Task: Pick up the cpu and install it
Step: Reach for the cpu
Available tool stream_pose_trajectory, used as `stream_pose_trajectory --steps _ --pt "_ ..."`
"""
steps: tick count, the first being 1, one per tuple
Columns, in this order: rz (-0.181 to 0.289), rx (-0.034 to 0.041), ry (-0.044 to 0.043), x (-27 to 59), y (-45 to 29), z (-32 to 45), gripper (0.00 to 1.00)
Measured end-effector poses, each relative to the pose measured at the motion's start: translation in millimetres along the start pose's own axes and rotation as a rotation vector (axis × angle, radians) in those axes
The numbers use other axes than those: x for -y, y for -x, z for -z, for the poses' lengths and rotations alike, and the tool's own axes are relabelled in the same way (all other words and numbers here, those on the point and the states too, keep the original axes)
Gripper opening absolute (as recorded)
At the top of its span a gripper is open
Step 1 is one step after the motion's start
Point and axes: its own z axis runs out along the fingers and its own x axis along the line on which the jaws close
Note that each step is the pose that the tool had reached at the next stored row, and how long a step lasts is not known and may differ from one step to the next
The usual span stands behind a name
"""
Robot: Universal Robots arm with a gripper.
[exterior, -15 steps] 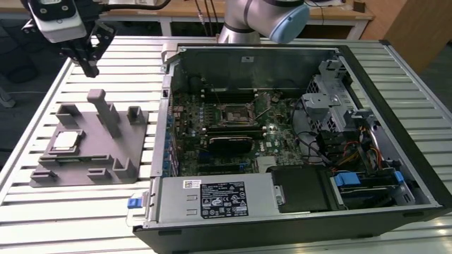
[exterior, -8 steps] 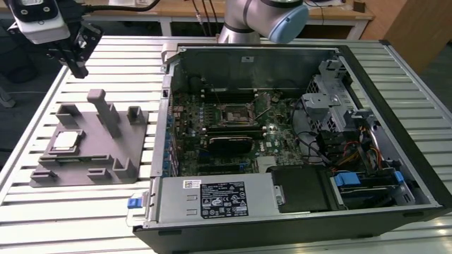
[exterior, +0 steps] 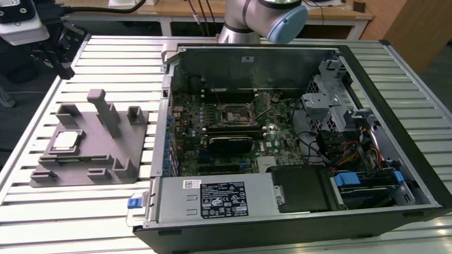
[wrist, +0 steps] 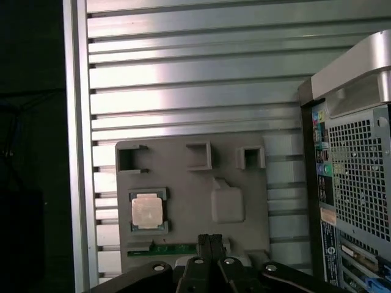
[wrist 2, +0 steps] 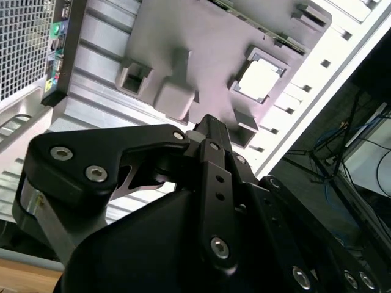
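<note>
Raised arm (exterior: pixel 244 24), gripper (wrist: pixel 208 239) pointing down over grey fixture (wrist: pixel 183 177), fingers closed, empty; square cpu (wrist: pixel 147 212) flat in fixture recess, metal top up.

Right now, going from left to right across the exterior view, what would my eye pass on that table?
cpu sitting in the grey fixture → the fixture's tall post → motherboard inside the open computer case → metal drive cage

Silver arm (exterior: pixel 236 26), blue joint cap (exterior: pixel 286 24); black fingers (wrist 2: pixel 214 146), silver screws (wrist 2: pixel 61 152).
</note>
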Motion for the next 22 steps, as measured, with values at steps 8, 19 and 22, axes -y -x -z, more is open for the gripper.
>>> stream_pose_trajectory --steps 8,19,22 --pt "0.000 0.0001 0.0001 2.3 -28.6 -3.1 0.11" --pt "0.000 0.0001 0.0001 5.3 -67.5 -6.7 0.11" --pt "0.000 0.0000 0.0000 5.9 -75.9 -7.6 0.11"
